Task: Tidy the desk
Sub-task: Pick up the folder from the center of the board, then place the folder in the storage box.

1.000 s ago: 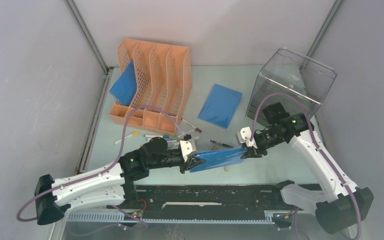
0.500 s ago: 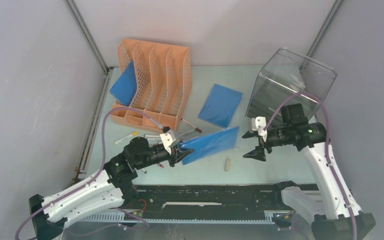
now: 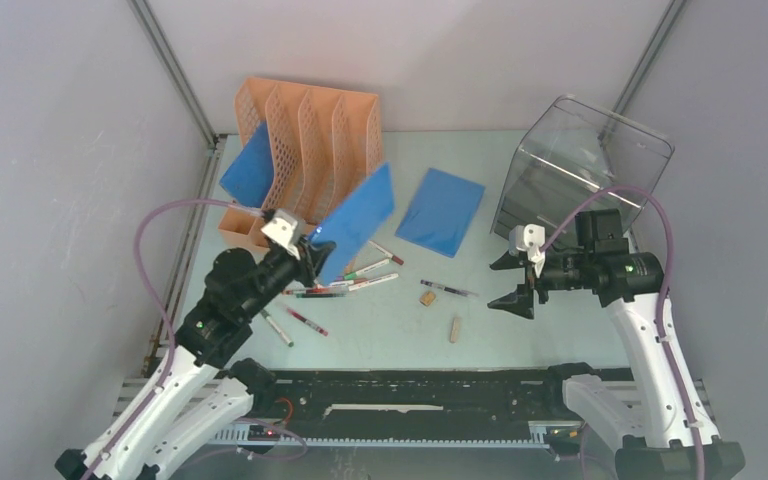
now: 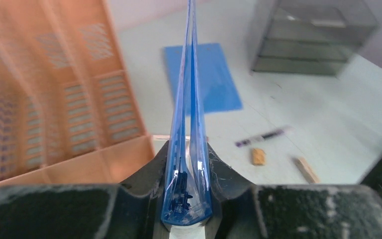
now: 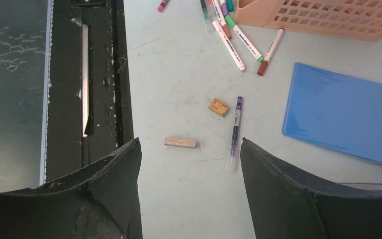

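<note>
My left gripper [image 3: 310, 258] is shut on the lower edge of a blue folder [image 3: 356, 220]. It holds the folder on edge above the pale mint-green desk [image 3: 540, 325], right in front of the orange file rack [image 3: 305, 150]. In the left wrist view the folder [image 4: 189, 84] stands upright between the jaws of the left gripper [image 4: 188, 147], with the rack [image 4: 54, 99] to its left. My right gripper [image 3: 501, 284] hangs open and empty over the desk's right side. In its wrist view the right gripper [image 5: 189, 142] has nothing between its fingers.
A second blue folder [image 3: 441, 210] lies flat mid-desk, and a third [image 3: 250, 165] leans in the rack's left slot. Several markers [image 3: 360, 272], a purple pen [image 5: 235, 130] and two small erasers [image 5: 180, 142] are scattered. A clear drawer box [image 3: 580, 165] stands back right. A black rail [image 3: 410, 390] runs along the near edge.
My right gripper opened, let go of the folder and drew back to the right. My left arm swung the folder up and left, from near the front edge to the rack.
</note>
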You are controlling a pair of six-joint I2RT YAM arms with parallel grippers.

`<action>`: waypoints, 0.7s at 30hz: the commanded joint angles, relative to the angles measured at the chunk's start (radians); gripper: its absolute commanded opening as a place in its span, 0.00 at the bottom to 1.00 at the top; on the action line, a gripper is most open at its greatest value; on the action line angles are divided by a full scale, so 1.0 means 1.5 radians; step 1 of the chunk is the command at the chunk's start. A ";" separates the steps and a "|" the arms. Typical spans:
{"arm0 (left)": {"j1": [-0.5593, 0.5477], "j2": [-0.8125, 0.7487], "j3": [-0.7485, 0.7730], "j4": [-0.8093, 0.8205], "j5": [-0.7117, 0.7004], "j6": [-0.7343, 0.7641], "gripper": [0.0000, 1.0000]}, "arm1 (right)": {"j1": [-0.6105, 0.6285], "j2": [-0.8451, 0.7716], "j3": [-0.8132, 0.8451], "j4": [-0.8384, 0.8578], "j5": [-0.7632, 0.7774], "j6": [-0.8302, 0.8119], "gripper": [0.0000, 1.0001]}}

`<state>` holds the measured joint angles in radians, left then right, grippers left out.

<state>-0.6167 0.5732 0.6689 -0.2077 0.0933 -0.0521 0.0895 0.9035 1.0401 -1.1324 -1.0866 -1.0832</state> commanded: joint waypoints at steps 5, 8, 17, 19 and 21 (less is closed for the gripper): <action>0.175 0.027 0.096 0.006 -0.008 0.011 0.00 | -0.003 -0.012 -0.009 0.033 -0.001 0.025 0.80; 0.237 0.040 0.116 0.005 0.019 0.012 0.00 | 0.001 -0.014 -0.013 0.042 0.006 0.032 0.80; 0.374 0.072 0.134 0.037 0.044 0.011 0.00 | 0.035 -0.002 -0.019 0.058 0.029 0.042 0.80; 0.396 0.092 0.133 0.054 0.050 0.014 0.00 | 0.042 0.002 -0.020 0.060 0.035 0.043 0.80; 0.408 0.113 0.133 0.072 0.054 0.015 0.00 | 0.048 0.006 -0.020 0.061 0.041 0.044 0.80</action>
<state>-0.0467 0.6971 0.8284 -0.2020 0.1360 -0.0444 0.1421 0.9035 1.0138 -1.0626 -1.0412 -1.0382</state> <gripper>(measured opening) 0.258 0.799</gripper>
